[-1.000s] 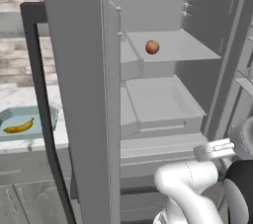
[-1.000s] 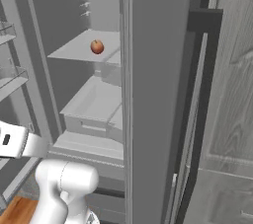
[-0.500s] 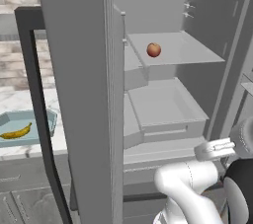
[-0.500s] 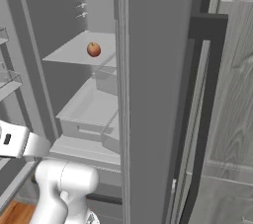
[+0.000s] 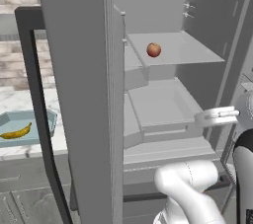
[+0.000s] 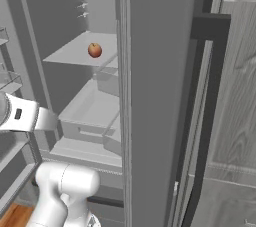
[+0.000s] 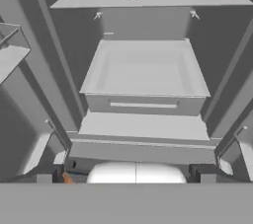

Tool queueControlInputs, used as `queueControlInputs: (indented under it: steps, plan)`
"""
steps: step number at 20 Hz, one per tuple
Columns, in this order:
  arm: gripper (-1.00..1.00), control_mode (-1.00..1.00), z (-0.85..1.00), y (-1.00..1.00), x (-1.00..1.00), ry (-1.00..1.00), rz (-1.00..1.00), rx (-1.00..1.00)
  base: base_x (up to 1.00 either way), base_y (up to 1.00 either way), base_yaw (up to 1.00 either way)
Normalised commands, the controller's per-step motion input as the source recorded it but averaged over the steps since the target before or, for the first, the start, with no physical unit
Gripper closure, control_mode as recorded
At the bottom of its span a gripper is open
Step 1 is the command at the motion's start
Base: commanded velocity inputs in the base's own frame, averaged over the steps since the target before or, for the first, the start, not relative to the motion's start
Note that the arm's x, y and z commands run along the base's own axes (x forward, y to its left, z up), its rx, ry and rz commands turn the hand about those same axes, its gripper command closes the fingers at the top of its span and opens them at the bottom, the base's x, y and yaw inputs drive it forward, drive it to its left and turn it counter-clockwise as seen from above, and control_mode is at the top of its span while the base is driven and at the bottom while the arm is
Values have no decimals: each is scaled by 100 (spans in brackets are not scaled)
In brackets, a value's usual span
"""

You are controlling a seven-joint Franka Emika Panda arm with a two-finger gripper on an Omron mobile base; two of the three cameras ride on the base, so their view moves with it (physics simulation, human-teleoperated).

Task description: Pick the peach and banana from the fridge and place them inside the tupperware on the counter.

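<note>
The fridge (image 5: pixel 84 94) fills as much of both base views as a second ago: only the arm has moved, raising the gripper, so the peach looks due next. The tupperware (image 5: pixel 42 119) on the counter (image 5: pixel 15 102) already holds the banana (image 5: pixel 16 131). The peach (image 5: pixel 153 50) sits alone on the upper shelf (image 5: pixel 183 50). The gripper is plain to see; it is parted.

peach (image 5: pixel 153 50) on upper fridge (image 5: pixel 207 30) shelf, above drawer (image 5: pixel 158 107) | banana (image 5: pixel 16 131) in tupperware (image 5: pixel 44 119) on counter (image 5: pixel 10 102), left of fridge
</note>
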Motion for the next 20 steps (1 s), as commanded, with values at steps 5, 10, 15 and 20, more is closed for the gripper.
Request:
queueControlInputs:
  steps: [5, 10, 15, 20]
  plan:
    - [-100, -100, 52, 0, 53, -9, 0, 1, 0, 0, 0]
    - [-100, -100, 25, 0, 72, -5, 0, 0, 0, 0, 0]
    - [-100, -100, 14, 0, 75, 0, 0, 0, 0, 0, 0]
    - [-100, -100, 11, 0, 76, 0, 0, 0, 0, 0, 0]
